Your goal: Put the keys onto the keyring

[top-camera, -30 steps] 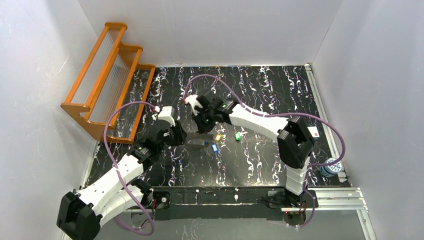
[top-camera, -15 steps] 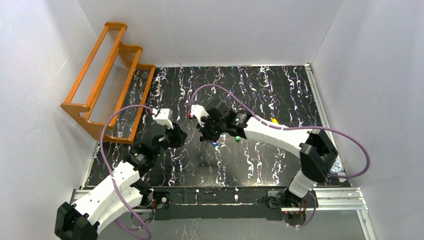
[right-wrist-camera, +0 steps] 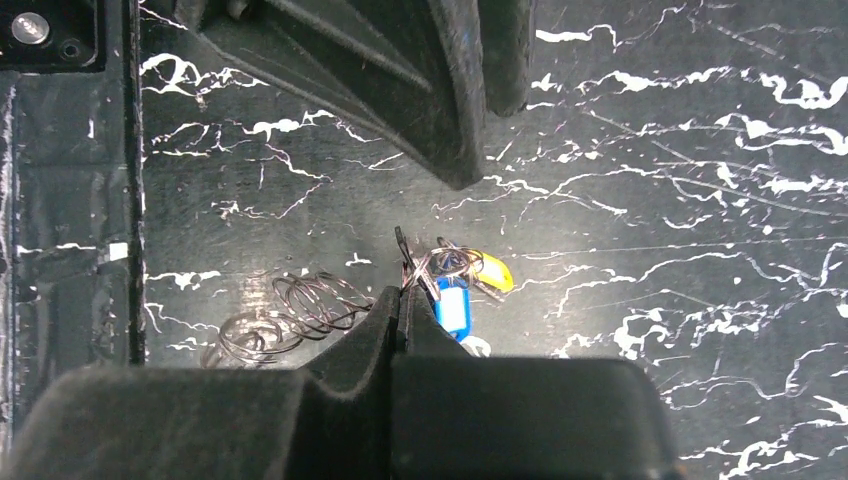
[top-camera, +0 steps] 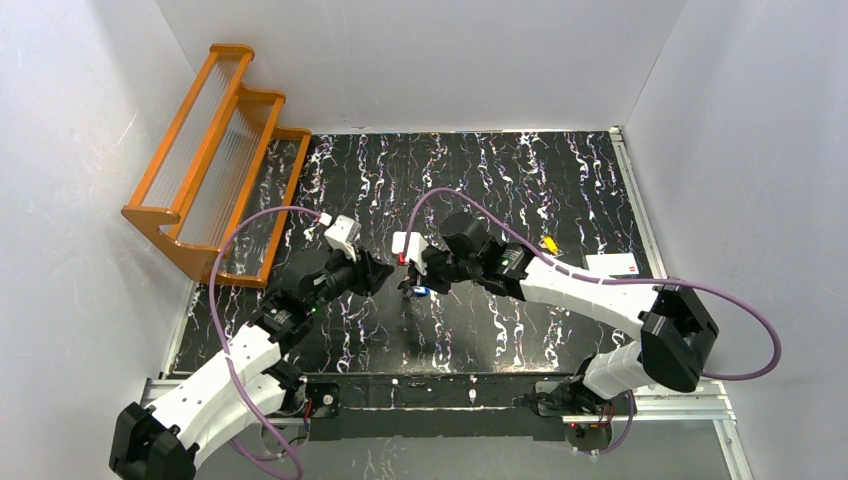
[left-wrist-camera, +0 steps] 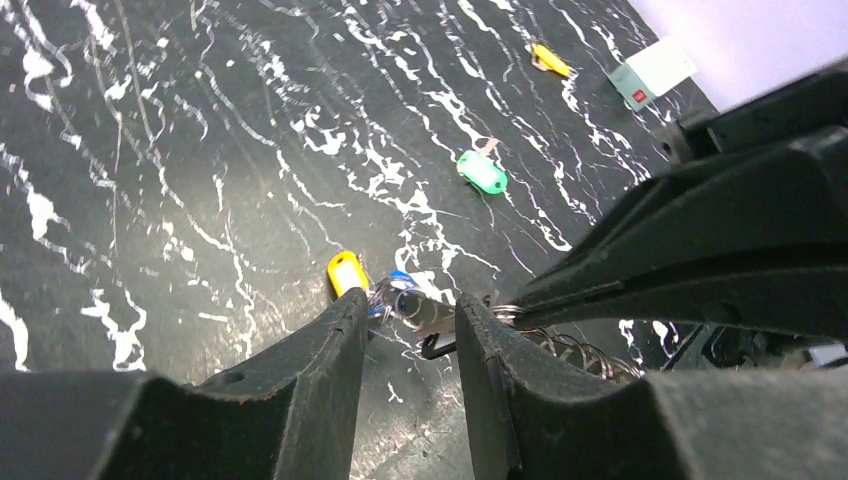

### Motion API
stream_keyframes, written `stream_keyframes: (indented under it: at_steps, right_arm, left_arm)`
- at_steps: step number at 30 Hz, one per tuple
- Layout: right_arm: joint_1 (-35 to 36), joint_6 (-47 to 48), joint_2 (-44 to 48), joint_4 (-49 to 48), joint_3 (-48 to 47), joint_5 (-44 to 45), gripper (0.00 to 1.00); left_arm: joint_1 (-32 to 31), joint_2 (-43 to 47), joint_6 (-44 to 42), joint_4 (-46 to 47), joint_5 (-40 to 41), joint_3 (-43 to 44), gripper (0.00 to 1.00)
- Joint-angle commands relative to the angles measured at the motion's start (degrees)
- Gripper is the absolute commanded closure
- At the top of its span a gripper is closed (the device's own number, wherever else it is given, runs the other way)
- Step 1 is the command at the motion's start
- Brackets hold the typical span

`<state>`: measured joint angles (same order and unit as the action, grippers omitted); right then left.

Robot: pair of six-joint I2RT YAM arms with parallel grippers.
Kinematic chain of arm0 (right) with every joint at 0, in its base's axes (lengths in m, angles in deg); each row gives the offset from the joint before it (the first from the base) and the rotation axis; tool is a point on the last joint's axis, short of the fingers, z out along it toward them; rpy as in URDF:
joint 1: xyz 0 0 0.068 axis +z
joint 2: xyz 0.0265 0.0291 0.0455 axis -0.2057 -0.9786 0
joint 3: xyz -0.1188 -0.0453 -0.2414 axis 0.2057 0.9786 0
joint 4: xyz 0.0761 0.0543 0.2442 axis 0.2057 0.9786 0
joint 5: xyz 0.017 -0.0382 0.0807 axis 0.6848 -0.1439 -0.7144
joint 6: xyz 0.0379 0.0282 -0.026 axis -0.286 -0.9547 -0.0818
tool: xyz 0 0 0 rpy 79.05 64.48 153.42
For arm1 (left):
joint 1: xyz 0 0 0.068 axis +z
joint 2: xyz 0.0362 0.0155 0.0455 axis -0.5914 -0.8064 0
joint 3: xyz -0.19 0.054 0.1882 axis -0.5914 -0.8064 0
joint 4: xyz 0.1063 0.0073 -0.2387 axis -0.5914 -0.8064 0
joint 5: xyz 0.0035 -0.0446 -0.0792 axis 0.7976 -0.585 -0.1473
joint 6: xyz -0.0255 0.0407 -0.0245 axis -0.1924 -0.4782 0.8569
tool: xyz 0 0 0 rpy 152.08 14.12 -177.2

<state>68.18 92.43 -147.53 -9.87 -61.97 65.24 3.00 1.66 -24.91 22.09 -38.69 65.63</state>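
Note:
My right gripper (right-wrist-camera: 402, 292) is shut on the thin wire of the keyring (right-wrist-camera: 447, 264), well above the table. A blue key (right-wrist-camera: 453, 306) and a yellow key (right-wrist-camera: 491, 271) hang in a bunch with that ring. From above, the right gripper (top-camera: 410, 283) sits beside the blue key (top-camera: 420, 291). My left gripper (left-wrist-camera: 408, 305) is open, its tips framing the keyring (left-wrist-camera: 432, 316) without touching it, a short way left of it (top-camera: 378, 272). A green key (left-wrist-camera: 482, 172) and another yellow key (top-camera: 549, 243) lie loose on the black table.
A coil of thin wire loops (right-wrist-camera: 290, 315) lies by the right fingertips. A white box (top-camera: 610, 264) rests at the right of the table. An orange stepped rack (top-camera: 215, 150) stands at the back left. White walls close in the table.
The right arm's elbow swung out to the right and its gripper came nearer the front edge. The left gripper shifted right toward it. The green key is now hidden under the right arm from above.

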Motion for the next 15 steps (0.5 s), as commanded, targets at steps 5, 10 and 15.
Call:
stream_keyframes:
  at_steps: [5, 10, 15]
  right_arm:
    - [0.0, 5.6, -1.2, -3.7, -1.7, -0.3, 0.99]
    - [0.0, 1.7, -10.5, -2.8, -3.5, -3.3, 0.99]
    - [0.0, -5.0, -20.8, -2.0, -7.6, -10.2, 0.99]
  left_arm:
    - [-0.1, 2.2, -9.6, 2.2, -4.4, 0.6, 0.63]
    - [0.0, 3.3, -8.8, 0.4, 1.0, -0.2, 0.63]
    - [-0.1, 5.5, -4.5, -0.5, 8.6, -2.9, 0.63]
